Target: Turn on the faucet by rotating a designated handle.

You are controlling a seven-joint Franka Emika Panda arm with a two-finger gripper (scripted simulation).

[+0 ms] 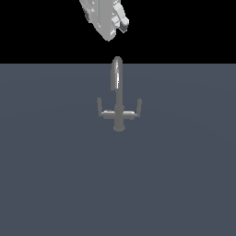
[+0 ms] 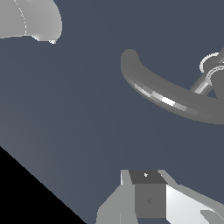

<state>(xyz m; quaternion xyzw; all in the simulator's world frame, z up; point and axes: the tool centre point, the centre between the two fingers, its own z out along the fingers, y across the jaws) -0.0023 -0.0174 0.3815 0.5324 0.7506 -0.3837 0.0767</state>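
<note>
The grey metal faucet (image 1: 118,99) stands upright in the middle of the dark floor, with its arched spout on top and a crossbar low down. A short lever rod rises at each end of the crossbar, one on the exterior view's left (image 1: 99,107) and one on the right (image 1: 138,107). My gripper (image 1: 123,26) hangs above the spout, apart from the faucet, fingers together and holding nothing. In the wrist view the curved spout (image 2: 166,97) lies ahead of my fingertips (image 2: 148,197).
The flat dark grey floor (image 1: 55,175) spreads all around the faucet. A white part of my arm (image 2: 30,19) shows in a corner of the wrist view.
</note>
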